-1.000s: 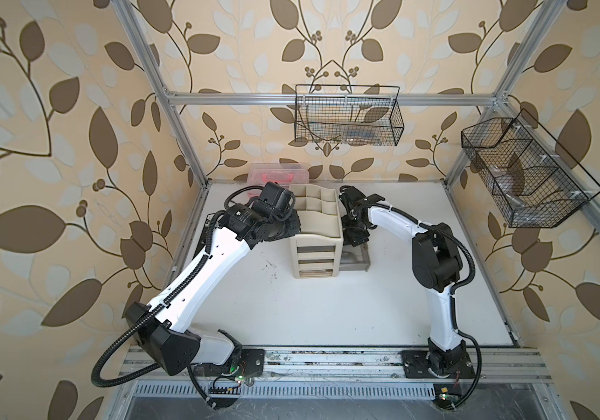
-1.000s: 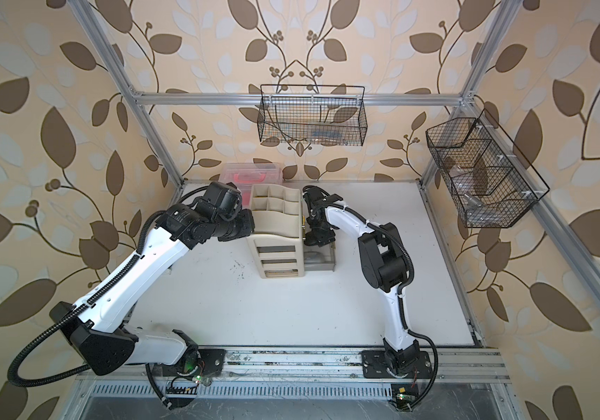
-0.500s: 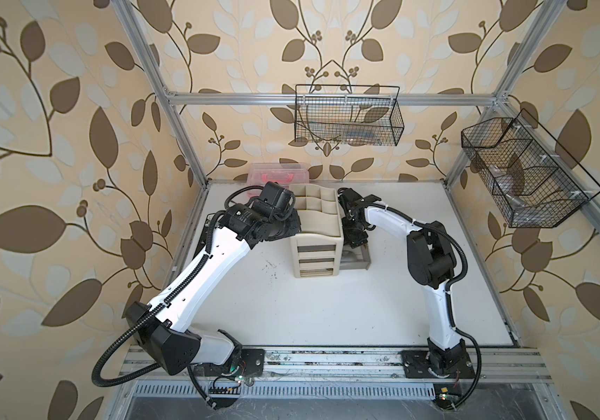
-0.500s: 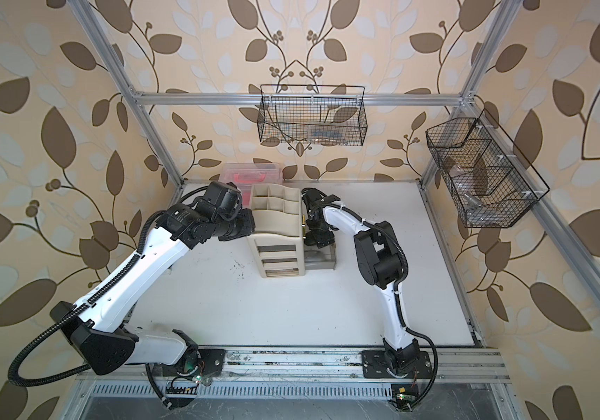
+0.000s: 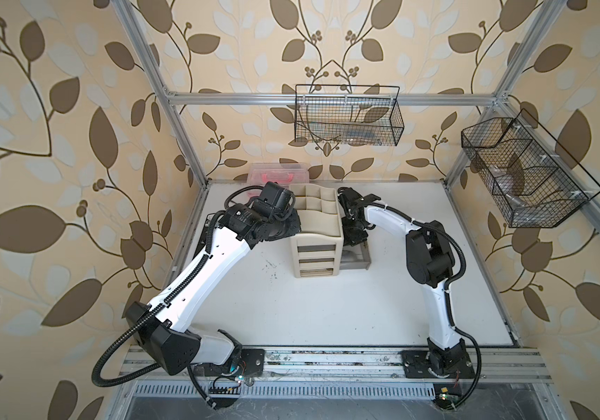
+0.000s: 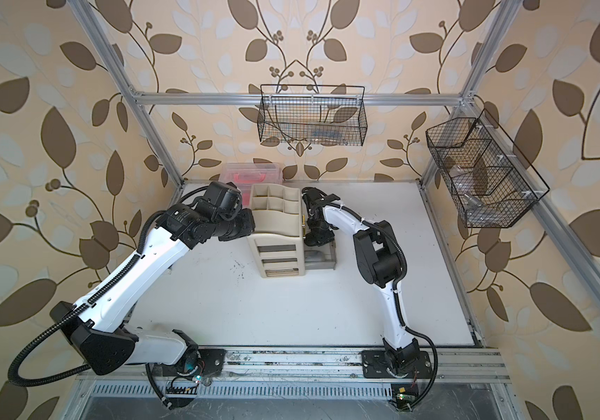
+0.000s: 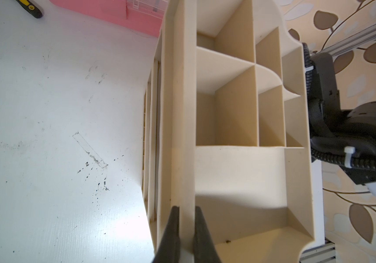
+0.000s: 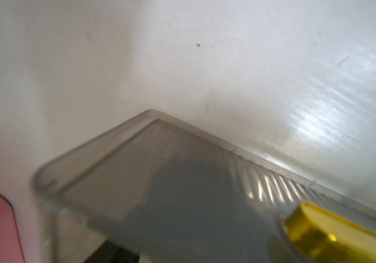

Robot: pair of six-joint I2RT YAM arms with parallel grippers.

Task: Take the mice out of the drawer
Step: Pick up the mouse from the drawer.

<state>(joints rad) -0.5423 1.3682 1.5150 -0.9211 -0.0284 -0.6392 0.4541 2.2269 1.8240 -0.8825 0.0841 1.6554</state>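
A beige organizer point(image 5: 318, 218) stands mid-table, and beside it sits a translucent grey drawer point(image 5: 366, 256) point(image 6: 333, 256). In a top view a silver-grey oval, seemingly one of the mice point(image 6: 314, 256), lies inside the drawer. My right gripper point(image 5: 355, 236) point(image 6: 318, 238) hangs just over the drawer's far end, its jaws hidden. In the right wrist view the drawer's rim point(image 8: 118, 136) and a gold knob point(image 8: 319, 230) show. A blurred dark shape point(image 8: 189, 182) in the drawer is unclear. My left gripper point(image 7: 186, 208) point(image 5: 293, 222) is shut on the organizer's side wall point(image 7: 186, 136).
A pink box point(image 5: 278, 174) stands behind the organizer against the back wall. Black wire baskets hang on the back wall point(image 5: 347, 116) and on the right wall point(image 5: 520, 171). A yellow-and-black tool point(image 7: 32, 9) lies on the white table point(image 5: 327, 309) left of the organizer.
My right arm's elbow has drifted slightly left and its gripper has edged closer over the drawer. The left arm has not moved.
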